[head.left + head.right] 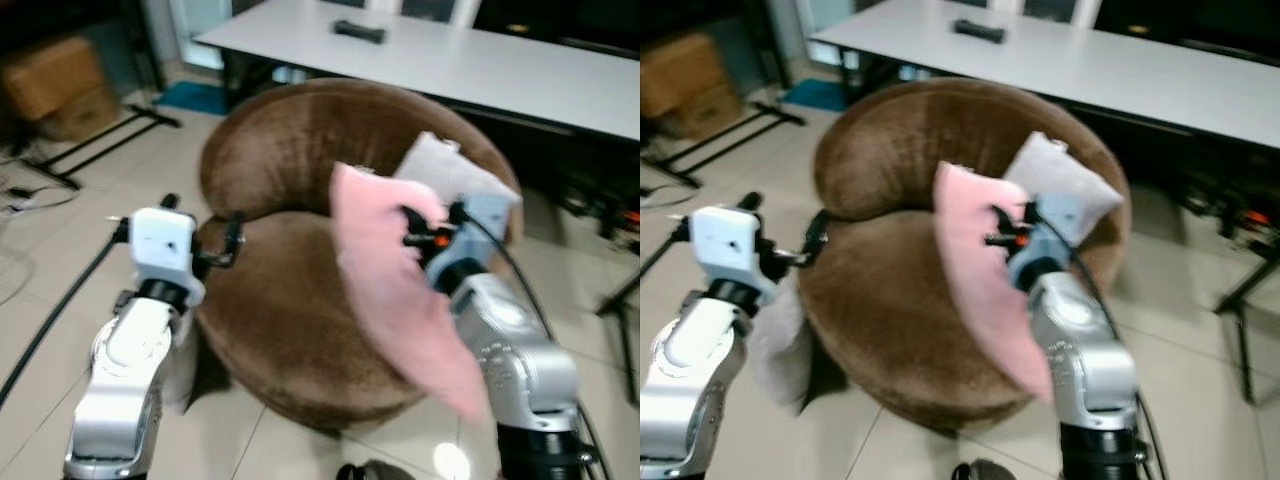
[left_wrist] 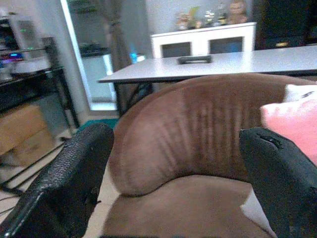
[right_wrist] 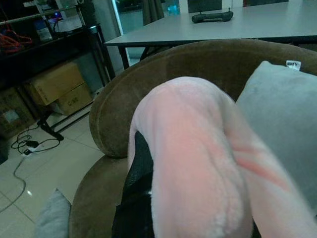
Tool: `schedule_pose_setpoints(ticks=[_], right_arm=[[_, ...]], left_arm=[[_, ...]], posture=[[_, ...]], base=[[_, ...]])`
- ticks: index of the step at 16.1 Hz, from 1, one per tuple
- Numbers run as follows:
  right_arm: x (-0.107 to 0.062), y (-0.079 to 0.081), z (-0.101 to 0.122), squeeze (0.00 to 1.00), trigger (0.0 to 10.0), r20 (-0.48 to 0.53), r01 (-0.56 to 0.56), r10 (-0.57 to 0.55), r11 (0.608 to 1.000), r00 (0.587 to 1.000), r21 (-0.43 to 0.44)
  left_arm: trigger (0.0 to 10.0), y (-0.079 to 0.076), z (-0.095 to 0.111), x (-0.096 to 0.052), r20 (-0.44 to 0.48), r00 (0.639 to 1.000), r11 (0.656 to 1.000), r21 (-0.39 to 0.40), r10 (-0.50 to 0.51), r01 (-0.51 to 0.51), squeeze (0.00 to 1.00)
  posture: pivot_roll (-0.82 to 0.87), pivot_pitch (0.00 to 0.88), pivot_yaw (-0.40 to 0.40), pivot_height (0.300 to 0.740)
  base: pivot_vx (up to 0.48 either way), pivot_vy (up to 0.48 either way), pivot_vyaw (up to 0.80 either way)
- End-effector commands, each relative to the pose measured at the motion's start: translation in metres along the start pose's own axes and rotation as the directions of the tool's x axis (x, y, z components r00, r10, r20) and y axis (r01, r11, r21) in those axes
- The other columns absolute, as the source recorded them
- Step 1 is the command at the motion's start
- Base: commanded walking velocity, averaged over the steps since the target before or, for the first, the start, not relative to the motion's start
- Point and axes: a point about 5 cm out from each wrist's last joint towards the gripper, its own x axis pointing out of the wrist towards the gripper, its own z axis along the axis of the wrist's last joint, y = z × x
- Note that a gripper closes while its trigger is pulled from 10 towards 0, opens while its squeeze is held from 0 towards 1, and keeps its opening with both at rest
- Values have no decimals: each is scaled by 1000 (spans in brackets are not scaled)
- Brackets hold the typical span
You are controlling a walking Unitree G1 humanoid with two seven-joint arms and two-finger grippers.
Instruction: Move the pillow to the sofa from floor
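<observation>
From the left eye view we see our right hand clenched on the pink pillow, which hangs lifted off the floor over the right part of the round brown sofa, its lower corner drooping past the seat's front rim. A grey pillow leans against the backrest just behind it. Our left hand hovers at the sofa's left edge, fingers spread and grasping nothing, with bare tiled floor open on that side. Beyond the backrest runs a long white surface carrying a dark remote. In the right eye view we find the same layout — another grey cushion lies on the floor against the sofa's left flank, under our left arm. Through the left wrist view the two black fingers stand wide apart, framing the curved backrest, and the pink pillow's edge shows near one finger. In the right wrist view the pink pillow bulges over our dark fingers, with the grey pillow beside it and cardboard boxes well apart across the floor.
</observation>
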Motion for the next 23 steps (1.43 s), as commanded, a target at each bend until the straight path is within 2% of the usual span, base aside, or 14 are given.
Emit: schedule_pose_setpoints(ticks=[1, 5, 10, 19, 23], right_arm=[[0, 13, 13, 0, 10000, 63, -69, 69, 998, 996, -4], [0, 13, 12, 0, 10000, 61, -66, 67, 998, 996, -8], [1, 4, 10, 0, 10000, 68, -6, 5, 1000, 998, 12], [1, 7, 12, 0, 10000, 80, -31, 31, 1000, 996, -3], [1, 9, 11, 0, 10000, 74, -49, 49, 999, 996, -12]], left_arm=[[10000, 2, 3, -2, 18, 1000, 1000, 3, 0, 0, 0], [10000, 4, 2, -3, 11, 1000, 1000, 2, 22, -22, 0], [10000, 2, 5, -3, 37, 999, 1000, -5, 0, 0, 0], [10000, 1, 5, -4, 48, 999, 1000, -18, -4, 5, 0], [10000, 1, 5, -5, 50, 999, 1000, -15, -4, 5, 0]], posture=[[80, 0, -32, 740], [83, 0, -33, 740], [83, 0, -33, 740], [91, 0, -50, 740], [91, 0, -50, 740]], base=[[0, 0, 0], [0, 0, 0], [0, 0, 0], [255, 0, 0], [265, 0, -541]])
